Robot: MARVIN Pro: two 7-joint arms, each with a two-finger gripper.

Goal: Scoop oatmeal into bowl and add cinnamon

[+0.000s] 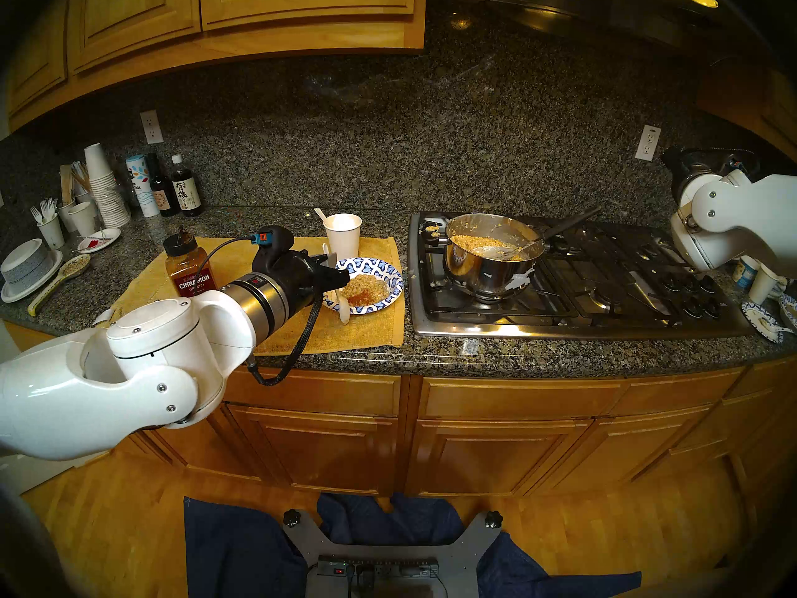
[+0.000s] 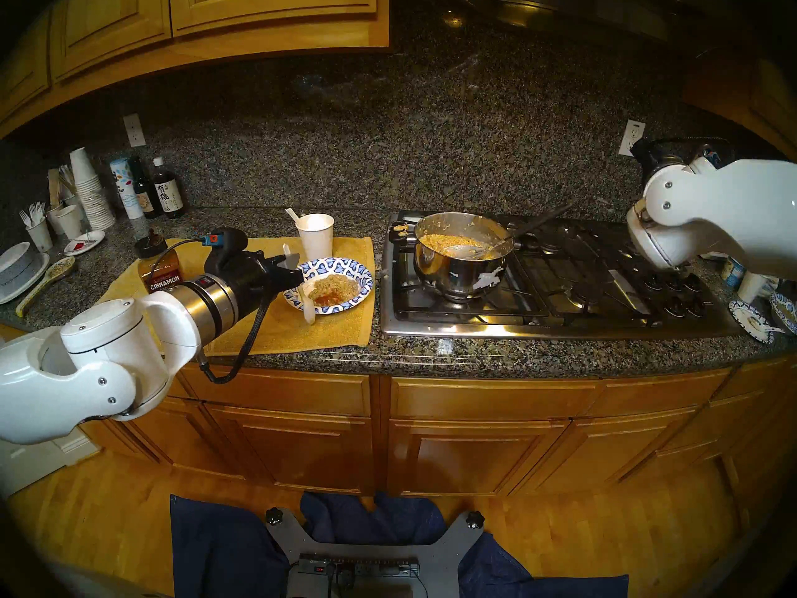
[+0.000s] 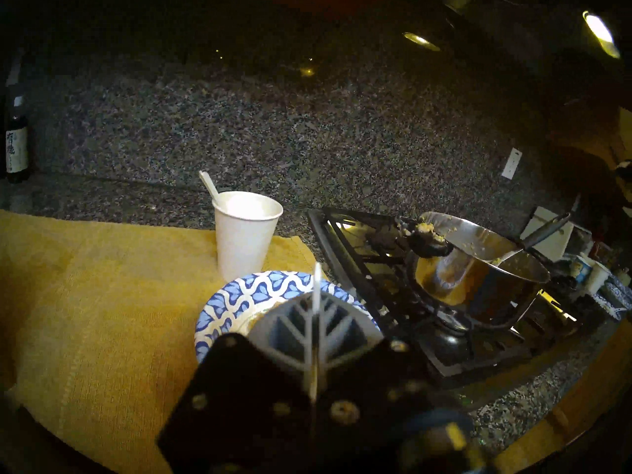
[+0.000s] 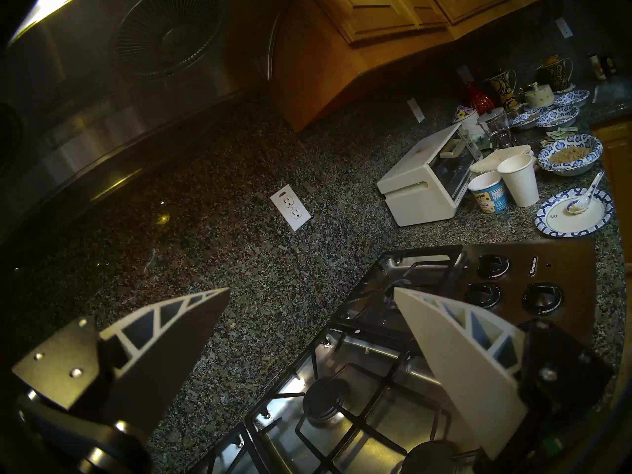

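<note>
Oatmeal point(image 1: 364, 287): a tan heap in the bowl point(image 1: 385, 268), with an orange-brown patch on its near side; more of it is in the pot point(image 1: 491, 256) on the stove point(image 1: 560, 290)
Left gripper point(image 1: 335, 278): closed tight on a thin white plastic spoon point(image 1: 343, 310); in the left wrist view the handle stands up between the two pressed fingers point(image 3: 342, 329); the spoon hangs down at the near left rim of the bowl; whether it touches the food, I cannot tell
Bowl: on the yellow cloth point(image 1: 345, 334), just left of the stove; blue-and-white rim
Cup point(image 1: 343, 235): white paper, just behind the bowl, on the back edge of the cloth; a white spoon leans inside it
Cinnamon point(image 1: 189, 267): upright on the left part of the cloth, black cap on; partly hidden by the left arm
Pot: steel, on the left burner; a ladle point(image 1: 500, 251) rests inside
Right gripper point(image 4: 311, 329): fingers wide apart and holding nothing; it is above the right part of the stove, well apart from the pot
</note>
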